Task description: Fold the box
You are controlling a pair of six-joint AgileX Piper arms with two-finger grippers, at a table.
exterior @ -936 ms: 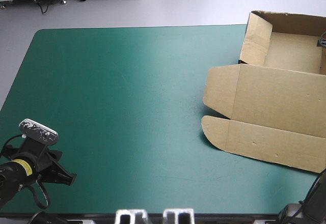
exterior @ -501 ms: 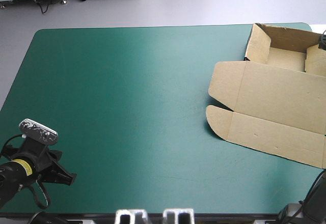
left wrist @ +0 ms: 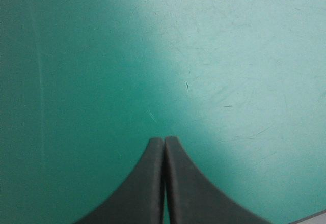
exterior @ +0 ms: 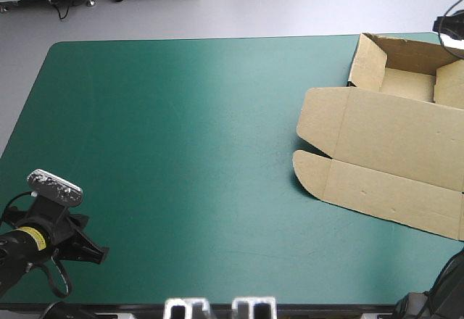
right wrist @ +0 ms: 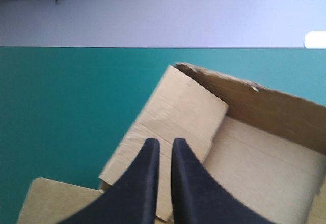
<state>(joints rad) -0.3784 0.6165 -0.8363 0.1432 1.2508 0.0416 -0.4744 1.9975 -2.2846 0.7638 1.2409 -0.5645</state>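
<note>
board, brown and half made up. high view: the box (exterior: 409,83) lies at the right side of the teal-green cover (exterior: 181,152), tray walls (exterior: 366,61) raised at the far corner, lid (exterior: 395,145) flat toward the near edge. the left gripper (exterior: 93,254) sits well apart, near left. left wrist view: its fingers are pressed together over bare cover. right wrist view: the right gripper (right wrist: 164,143) hangs above the tray, fingers all but together, pinching nothing. the box is likely light, stiff and prone to slide; best taken by the lid's free edge.

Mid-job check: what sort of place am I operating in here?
Probably a robotics lab workcell, not a home: a table with a teal-green cover, a part-folded brown cardboard box at its right side, the left gripper with black fin-shaped fingers, and bare grey floor beyond.
</note>
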